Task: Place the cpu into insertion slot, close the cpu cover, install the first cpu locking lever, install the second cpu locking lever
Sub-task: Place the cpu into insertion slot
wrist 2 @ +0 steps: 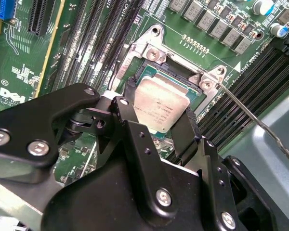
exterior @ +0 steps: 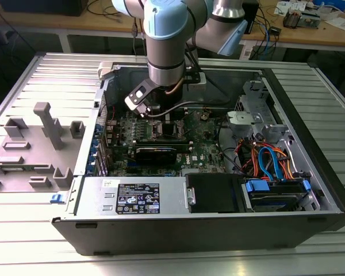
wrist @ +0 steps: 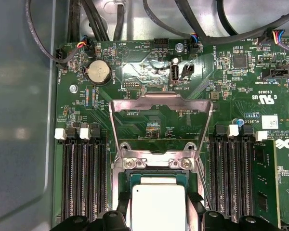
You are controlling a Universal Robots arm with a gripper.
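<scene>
The pincer [wrist 2: 159, 113] grips the cpu [wrist 2: 156, 98] by two opposite edges, directly above the insertion slot [wrist: 154, 164]; it seems not yet fully seated. Just beyond the pincer, the cpu cover [wrist: 160, 99] stands raised.

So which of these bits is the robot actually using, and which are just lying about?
In the job:
gripper, holding the chip
socket
open metal cover
locking lever

Just there:
round battery
memory slots
coloured cables
grey plastic rack
</scene>
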